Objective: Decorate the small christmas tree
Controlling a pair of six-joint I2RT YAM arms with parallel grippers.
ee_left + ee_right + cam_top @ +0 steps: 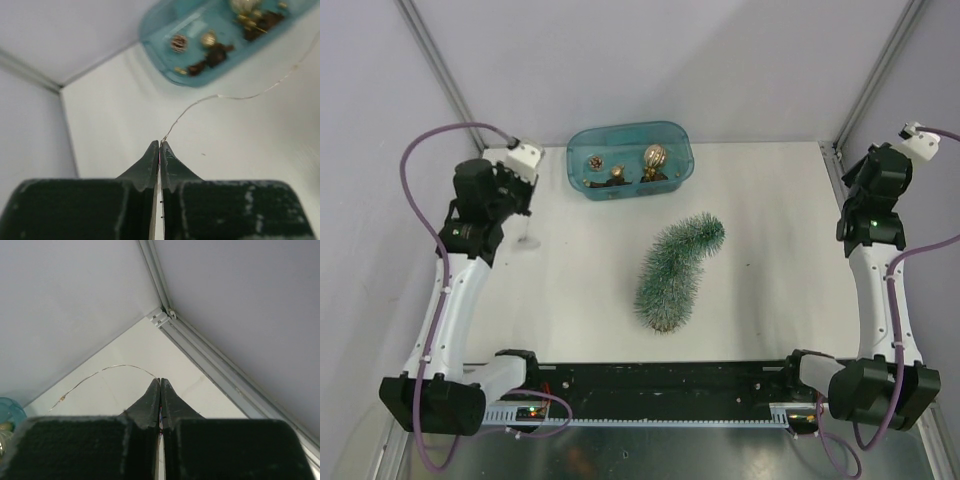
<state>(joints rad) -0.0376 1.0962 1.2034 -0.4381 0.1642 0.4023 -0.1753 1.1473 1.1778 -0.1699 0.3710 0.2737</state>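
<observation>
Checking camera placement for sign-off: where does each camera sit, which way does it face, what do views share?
Top external: above and behind the bases, looking down at the table, left arm, right arm, small christmas tree, teal tub.
Left wrist: on the left arm, facing the tub past left jaws, shut on a thin wire.
Right wrist: facing the far right corner past right jaws, also pinching the wire.
Shared: tub in all three.
</observation>
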